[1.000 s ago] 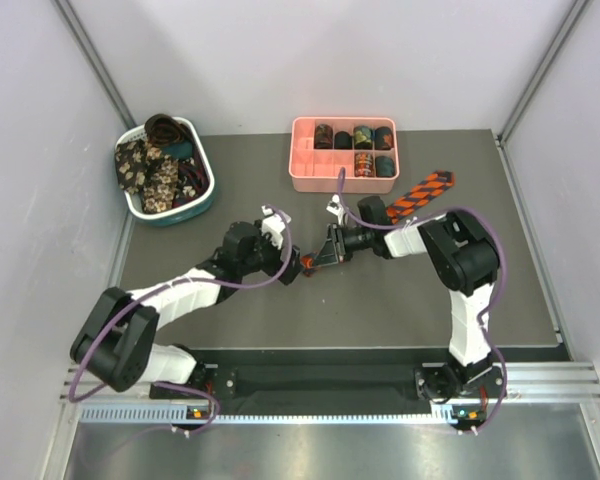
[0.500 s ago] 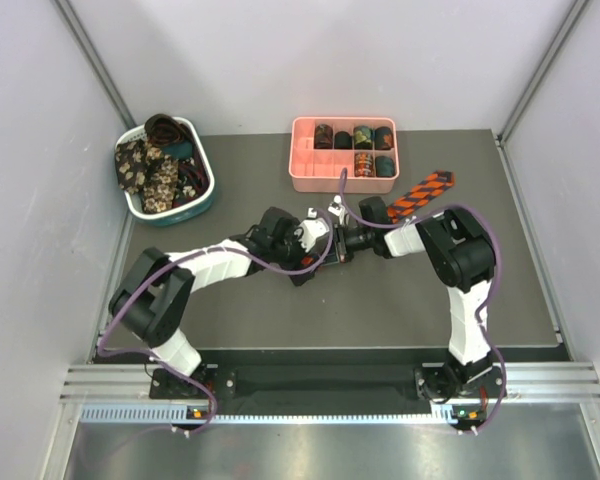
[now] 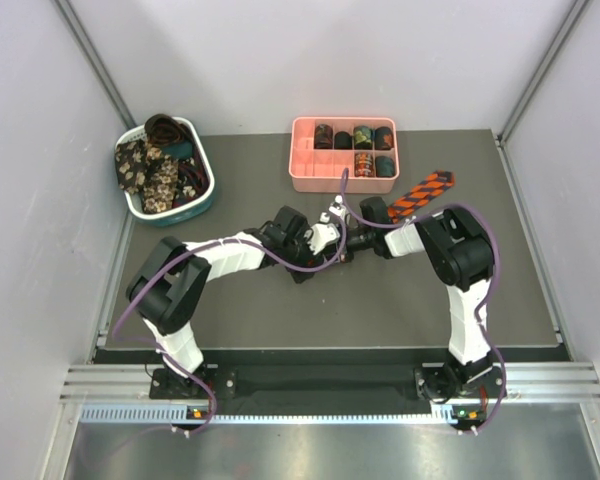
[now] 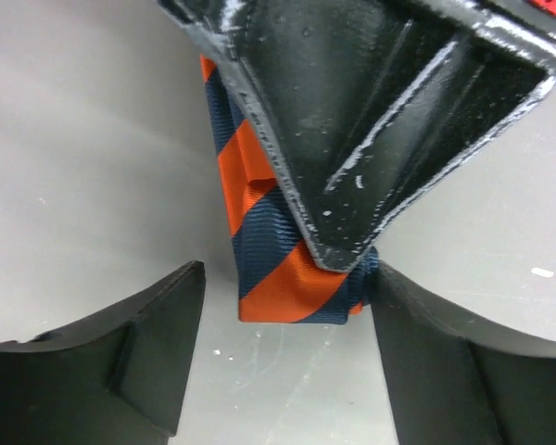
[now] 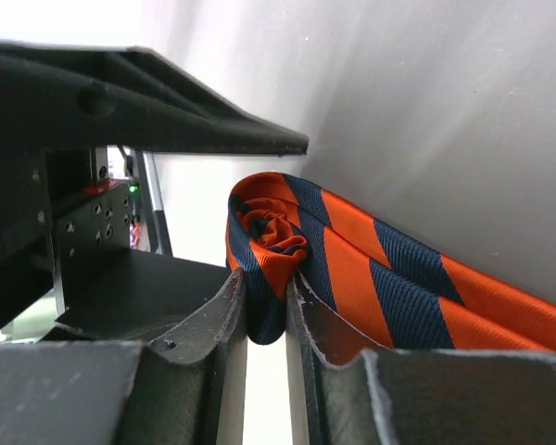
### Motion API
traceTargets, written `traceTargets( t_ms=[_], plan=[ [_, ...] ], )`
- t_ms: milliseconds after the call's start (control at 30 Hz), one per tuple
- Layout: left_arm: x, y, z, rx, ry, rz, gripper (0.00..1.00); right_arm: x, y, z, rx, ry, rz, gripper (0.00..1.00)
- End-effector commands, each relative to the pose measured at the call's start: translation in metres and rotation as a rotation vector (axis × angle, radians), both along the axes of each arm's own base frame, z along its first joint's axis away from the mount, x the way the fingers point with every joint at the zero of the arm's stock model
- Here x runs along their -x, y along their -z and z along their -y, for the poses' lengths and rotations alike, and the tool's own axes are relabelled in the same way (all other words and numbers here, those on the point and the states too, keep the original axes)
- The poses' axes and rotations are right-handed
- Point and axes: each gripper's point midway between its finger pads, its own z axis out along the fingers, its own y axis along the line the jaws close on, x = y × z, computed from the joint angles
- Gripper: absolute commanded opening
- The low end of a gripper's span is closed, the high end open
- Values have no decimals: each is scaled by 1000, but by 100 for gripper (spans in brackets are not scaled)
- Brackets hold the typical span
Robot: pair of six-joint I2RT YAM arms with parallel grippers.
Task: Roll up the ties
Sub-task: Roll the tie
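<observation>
An orange and navy striped tie lies as a strip on the dark mat, running from back right toward the middle. Its near end is wound into a small coil. My right gripper is shut on that coil, its two fingers pinching the fabric. In the left wrist view the coil's striped end hangs between the jaws of my left gripper, which is open. One finger touches the coil's side and the other stands apart. From above, both grippers meet at mid-table.
A pink compartment tray at the back holds several rolled ties. A white-and-teal basket at the back left holds a heap of loose ties. Grey walls close in both sides.
My left arm has moved down beside the right gripper, and its jaws have come round the coiled end and narrowed. The right gripper and tie have stayed put.
</observation>
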Motion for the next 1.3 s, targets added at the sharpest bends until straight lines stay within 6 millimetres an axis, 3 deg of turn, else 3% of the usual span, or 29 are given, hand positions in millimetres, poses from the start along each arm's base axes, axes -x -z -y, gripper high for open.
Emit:
traceTargets(
  t_ms=[0,133,300,400,467,500,533,667,767,1100,1267],
  plan=[
    [-6,2,-5,-52,6,28,70,-12,4,3,-4,22,44,11],
    [-6,5,-8,-70,1,18,49,-13,4,6,9,35,50,23],
    [-4,5,-8,-74,-5,1,35,-15,4,9,49,47,72,36],
    [-4,3,-7,-69,-13,-2,34,-17,4,12,67,57,80,42],
    [-4,2,-6,-61,-18,-6,39,-18,6,13,81,66,81,37],
    [-4,2,-6,-59,-18,-8,42,-20,7,13,85,65,86,28],
    [-4,1,-6,-57,-23,-7,49,-20,7,13,88,65,84,25],
    [-6,-4,-6,-45,-38,7,64,-22,14,13,110,69,67,18],
    [-9,-11,0,-13,-28,32,68,-23,14,13,116,72,68,18],
    [-18,-7,19,9,49,24,71,-24,16,15,132,68,74,17],
    [-19,-2,21,7,52,-4,59,-25,15,14,130,69,77,17]
  ],
)
